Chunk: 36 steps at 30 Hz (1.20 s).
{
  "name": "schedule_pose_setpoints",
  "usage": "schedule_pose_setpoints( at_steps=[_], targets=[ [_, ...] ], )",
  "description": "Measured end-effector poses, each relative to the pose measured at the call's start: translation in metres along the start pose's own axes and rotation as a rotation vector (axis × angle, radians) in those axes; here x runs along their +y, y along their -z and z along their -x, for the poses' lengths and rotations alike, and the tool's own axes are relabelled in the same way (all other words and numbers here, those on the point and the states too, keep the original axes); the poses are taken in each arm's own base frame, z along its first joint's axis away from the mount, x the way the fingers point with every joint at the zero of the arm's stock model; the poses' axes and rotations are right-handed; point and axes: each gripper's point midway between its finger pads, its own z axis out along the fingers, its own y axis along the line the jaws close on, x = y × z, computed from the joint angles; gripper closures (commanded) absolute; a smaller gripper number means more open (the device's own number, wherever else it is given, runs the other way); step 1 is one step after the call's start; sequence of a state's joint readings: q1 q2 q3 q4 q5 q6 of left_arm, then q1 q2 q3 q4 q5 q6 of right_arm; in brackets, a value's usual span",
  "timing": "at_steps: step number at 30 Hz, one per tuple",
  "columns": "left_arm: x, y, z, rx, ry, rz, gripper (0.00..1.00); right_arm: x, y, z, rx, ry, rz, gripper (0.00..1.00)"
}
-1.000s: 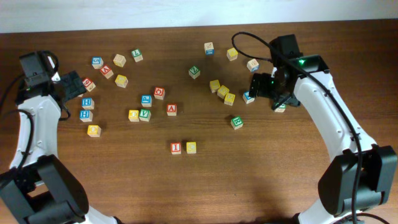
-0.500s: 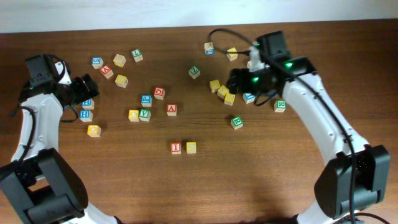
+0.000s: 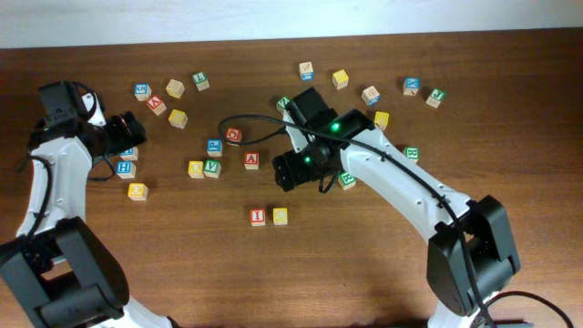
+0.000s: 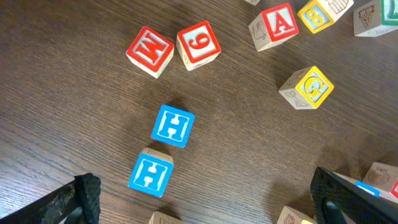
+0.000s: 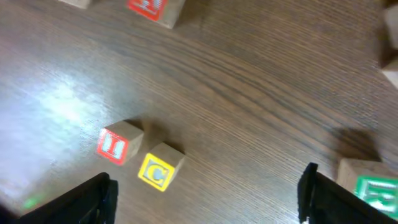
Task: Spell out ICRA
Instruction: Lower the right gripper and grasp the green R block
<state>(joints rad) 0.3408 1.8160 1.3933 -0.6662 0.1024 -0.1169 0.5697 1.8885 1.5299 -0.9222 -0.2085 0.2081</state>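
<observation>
I (image 3: pixel 258 216) and C (image 3: pixel 280 216) sit side by side, with a small gap between them, near the front of the worktop (image 3: pixel 383 273). The slot for R is the bare wood just beyond C. R (image 5: pixel 372 182), green face, lies well apart from the pair. A (image 3: pixel 251 160), red face, sits further back. The right tool (image 3: pixel 290 170) hovers between A and R, fingers spread wide, nothing held. The left tool (image 4: pixel 202 190) hangs far left over two blue H cubes (image 4: pixel 173 125), also spread and empty. The step in hand looks like fetching R. To do it well, the tool should centre its fingers on two opposite flat sides, not corners, descend straight, and close only once both fingers are below the top face. It should keep the R face up and square to the I-C row, then set it just beside C without nudging it. The right wrist view reads I, C and part of R, and shows the spread fingers, which overhead hides under the wrist body. Only overhead gives the full layout and A's letter, because the wrist view clips that cube at its top edge.
</observation>
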Motion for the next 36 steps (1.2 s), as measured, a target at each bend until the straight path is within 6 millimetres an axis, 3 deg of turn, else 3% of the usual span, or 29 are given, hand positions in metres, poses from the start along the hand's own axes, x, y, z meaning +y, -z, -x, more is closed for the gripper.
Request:
schedule_pose_setpoints(
  at_steps=[5,12,16,20,26,29,31,35,36],
  targets=[
    [-0.012,0.0,-0.003,0.013,-0.017,-0.064,0.01,-0.029,0.003,-0.004,0.009,-0.11,-0.128,0.19],
    [-0.049,0.0,-0.013,0.036,-0.174,-0.144,0.01,-0.067,0.011,0.001,-0.023,-0.366,-0.172,0.14],
    [-0.065,0.0,-0.031,0.096,-0.227,-0.164,0.01,-0.091,0.018,-0.02,0.043,-0.544,-0.211,0.14],
    [-0.074,0.001,-0.045,0.144,-0.258,-0.177,0.01,-0.106,0.022,-0.023,0.05,-0.623,-0.222,0.19],
    [-0.072,0.004,-0.058,0.198,-0.255,-0.173,0.01,-0.116,0.025,-0.024,0.034,-0.647,-0.266,0.18],
    [-0.071,0.004,-0.061,0.209,-0.255,-0.172,0.0,-0.118,0.025,-0.024,0.025,-0.685,-0.278,0.01],
    [-0.071,0.004,-0.061,0.209,-0.255,-0.172,0.02,-0.117,0.025,-0.019,0.006,-0.72,-0.267,0.01],
    [-0.071,0.004,-0.062,0.215,-0.254,-0.172,0.0,-0.093,0.02,-0.012,0.026,-0.765,-0.122,0.02],
    [-0.071,0.004,-0.063,0.216,-0.254,-0.172,0.01,-0.091,0.02,-0.013,0.032,-0.768,-0.108,0.13]
  ],
)
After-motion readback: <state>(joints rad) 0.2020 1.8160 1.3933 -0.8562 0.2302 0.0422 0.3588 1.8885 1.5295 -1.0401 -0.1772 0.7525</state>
